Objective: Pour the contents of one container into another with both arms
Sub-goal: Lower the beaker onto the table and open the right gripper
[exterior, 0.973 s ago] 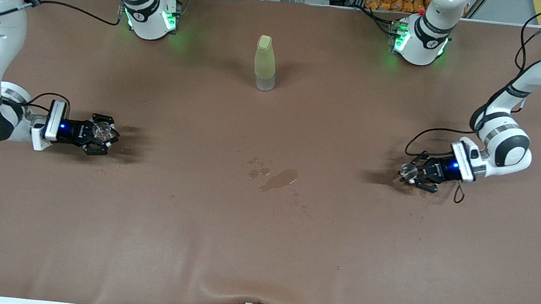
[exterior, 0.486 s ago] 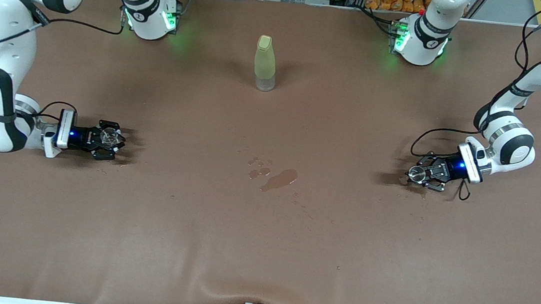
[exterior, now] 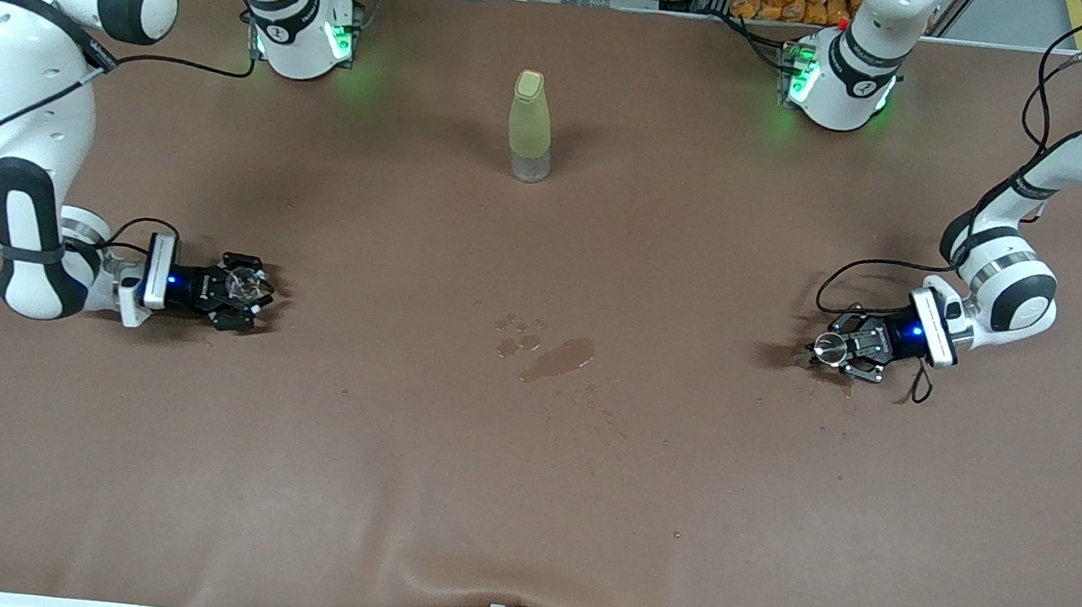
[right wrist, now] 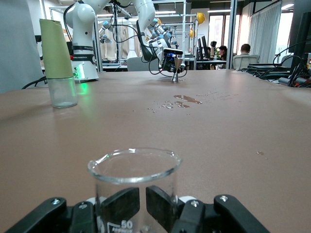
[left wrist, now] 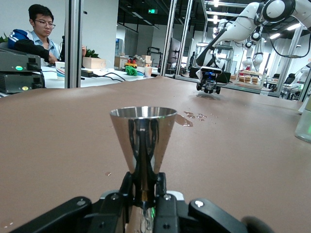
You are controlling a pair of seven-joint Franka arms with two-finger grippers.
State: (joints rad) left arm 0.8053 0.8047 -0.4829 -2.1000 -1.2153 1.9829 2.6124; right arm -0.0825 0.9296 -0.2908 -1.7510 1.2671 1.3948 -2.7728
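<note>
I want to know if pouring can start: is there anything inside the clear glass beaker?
The clear glass beaker, gripped by the right gripper, looks empty: the table shows through its wall. Its bottom is hidden by the fingers, so a little liquid there cannot be ruled out.

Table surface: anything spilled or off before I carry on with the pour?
Yes. A wet patch with smaller droplets lies mid-table, nearer the front camera than the upright bottle. It looks like spilled liquid. Nothing else stands out.

Yellow-green bottle [exterior: 531, 125] upright, mid-table nr bases; wet spill patch [exterior: 557, 358] (small droplets beside) nearer cam.
</note>
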